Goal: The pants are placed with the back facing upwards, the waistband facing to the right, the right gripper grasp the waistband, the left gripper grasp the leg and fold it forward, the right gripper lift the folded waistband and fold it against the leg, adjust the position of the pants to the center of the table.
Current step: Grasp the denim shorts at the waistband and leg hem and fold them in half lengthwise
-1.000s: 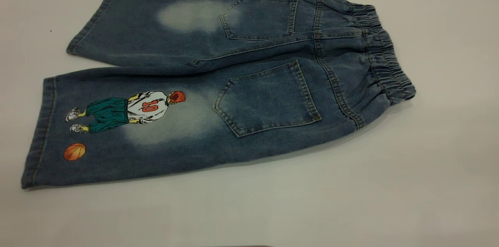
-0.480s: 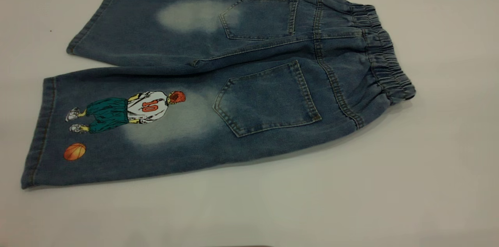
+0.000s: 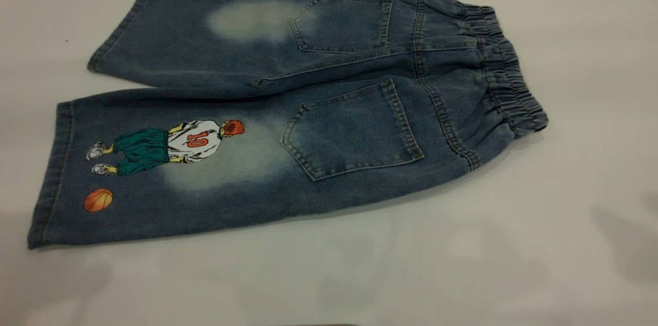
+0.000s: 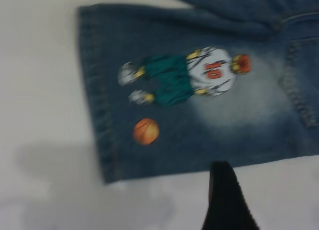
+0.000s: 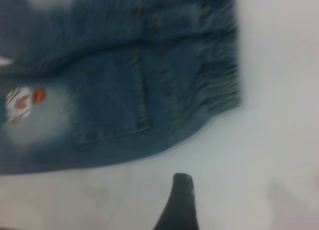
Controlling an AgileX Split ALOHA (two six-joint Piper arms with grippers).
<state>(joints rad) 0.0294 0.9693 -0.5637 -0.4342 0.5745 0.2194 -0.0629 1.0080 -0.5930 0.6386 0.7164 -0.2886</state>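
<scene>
Only one black fingertip of the left pincer [image 4: 227, 200] and right pincer [image 5: 178, 202] is seen, so spread can't be told. Pants [image 3: 288, 110] are laid flat on the table [image 3: 591, 84], leg [image 3: 154, 161] nearest, waistband [image 3: 506, 76] rightward. That bunchy elastic could probably get pinched one layer only and slip.

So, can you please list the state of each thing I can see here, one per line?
pants: unfolded, flat, back side up
waistband: gathered, at the right, not gripped
printed leg: flat, not gripped
left gripper: above the table near the printed leg
right gripper: above the table, short of the waistband
</scene>
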